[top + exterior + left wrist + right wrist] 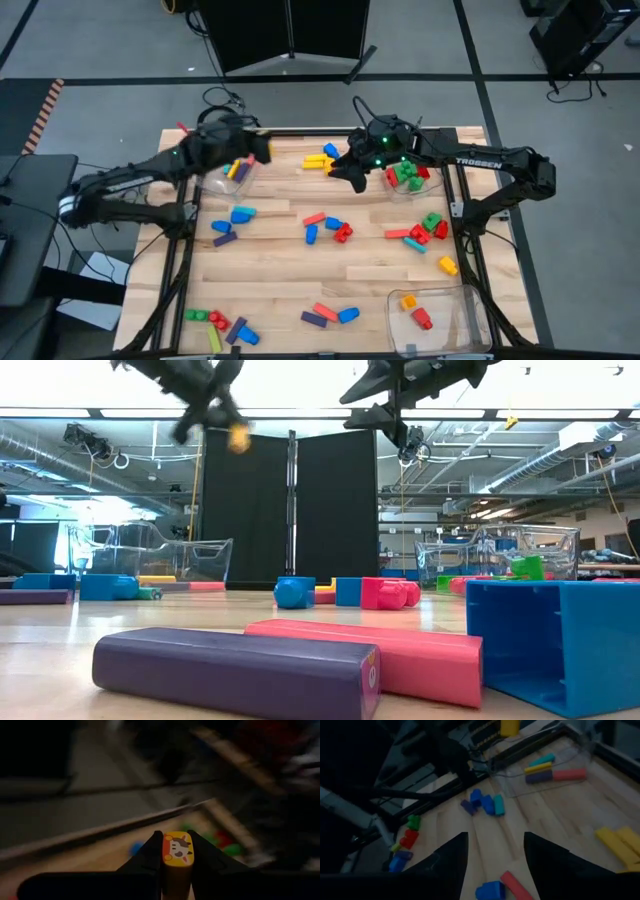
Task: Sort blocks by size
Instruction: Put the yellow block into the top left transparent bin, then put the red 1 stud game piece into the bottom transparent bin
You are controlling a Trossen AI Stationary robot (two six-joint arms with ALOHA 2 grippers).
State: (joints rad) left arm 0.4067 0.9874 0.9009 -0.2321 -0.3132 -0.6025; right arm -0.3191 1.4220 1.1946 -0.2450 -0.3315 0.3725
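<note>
My left jaws (177,851) are clamped on a yellow block (178,851), its end face with a small printed figure showing between the two dark fingers. From above, these jaws (258,147) hang over the far left corner of the bench (270,265), and directly beneath them sits a clear bin (228,176) holding long bars in yellow, teal, purple and red. In the low view the yellow block (238,437) is well above the bench top, pinched at the tip of my left jaws (222,422).

My right jaws (495,851) stand apart with nothing between the fingers; bare wood shows in the gap. Just ahead of them lie a blue brick (490,891) and a red bar (516,886), and farther ahead a small cluster of blue, purple and teal blocks (484,804). From above, my right jaws (350,172) hover over the far middle of the bench, with a second clear bin (408,180) of red and green bricks just to their right and a few yellow and blue blocks (322,158) just to their left.

Well nearer than both jaws, more loose blocks (325,228) are scattered across the bench, and a third clear bin (432,310) at the near right corner holds an orange and a red piece.
</note>
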